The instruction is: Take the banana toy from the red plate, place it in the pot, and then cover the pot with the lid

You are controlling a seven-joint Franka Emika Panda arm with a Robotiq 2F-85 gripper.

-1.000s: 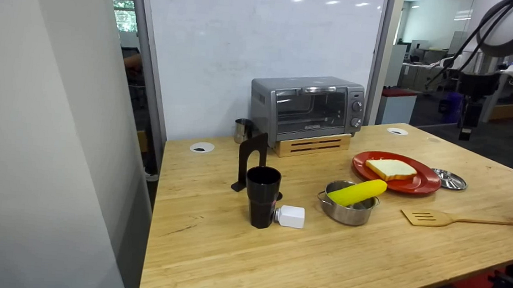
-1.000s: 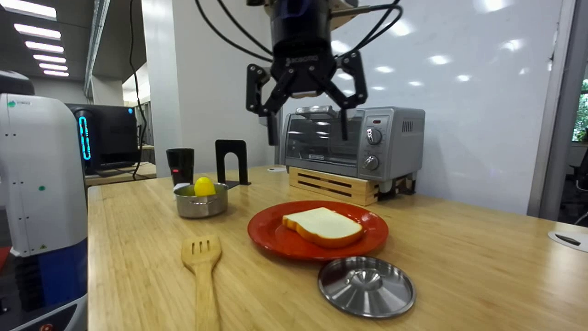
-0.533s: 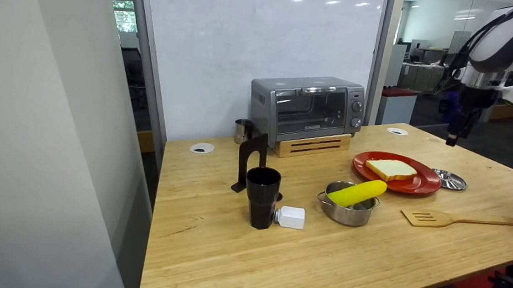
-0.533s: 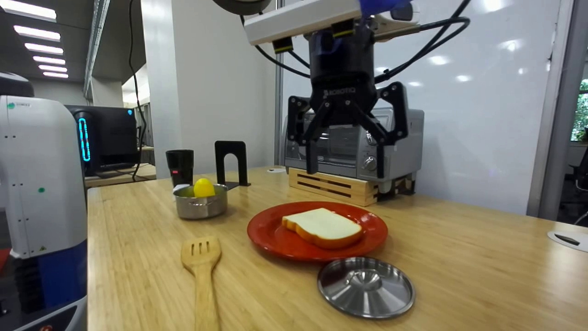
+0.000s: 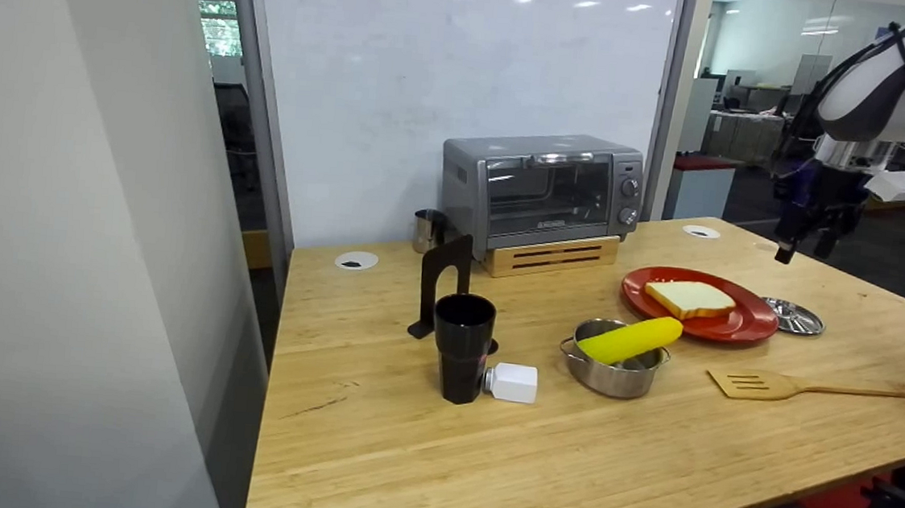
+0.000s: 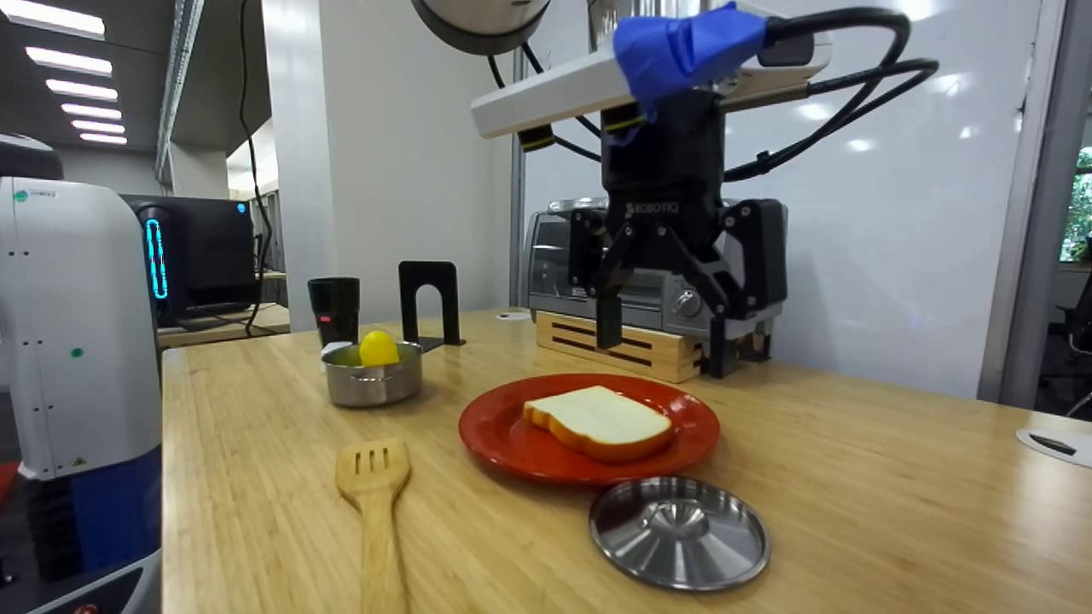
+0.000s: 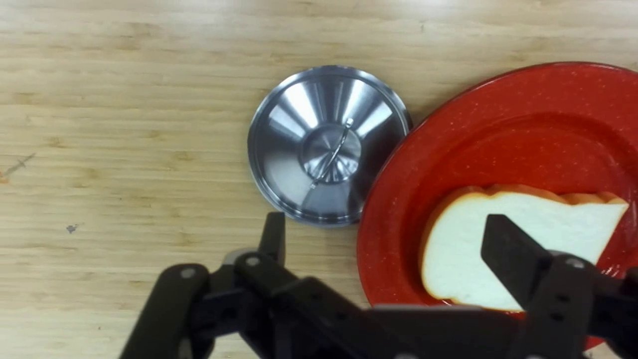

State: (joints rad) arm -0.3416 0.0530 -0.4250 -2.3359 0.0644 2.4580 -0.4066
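Wrist view: lid (image 7: pixel 329 149), one, round, silvery metal, thin arched handle uppermost, lying on the bench (image 7: pixel 124 149) at the rim of the red plate (image 7: pixel 386 224); whether the two edges touch or overlap cannot be told for certain. Bread slice (image 7: pixel 463 254), one, white with brown crust, flat on the red plate. Fingers (image 7: pixel 273 239), one black pair, spread wide; one shows against the bread slice, the other against the bench by the lid's edge.

Both exterior views: the fingers hang above the bench, tips down, well apart from the pot (image 5: pixel 608 379). Banana toy (image 5: pixel 630 340), one, bright yellow, inside the pot, tilted, one end raised above its rim. Pot: low, shiny steel, two side handles, upright on the bench near the red plate. Wooden spatula (image 6: pixel 375 503), one, slotted, flat on the bench. Black cup (image 5: pixel 461 352), one, upright. Black bookend (image 6: pixel 429 273), one, standing near the black cup. Toaster oven (image 5: pixel 542 196), one, grey, a slatted wooden box (image 5: pixel 553 255) beneath its front.

An exterior view: white bottle (image 5: pixel 513 382), small, on its side, neck toward the black cup; metal cup (image 5: pixel 426 232), small, just beside the toaster oven.
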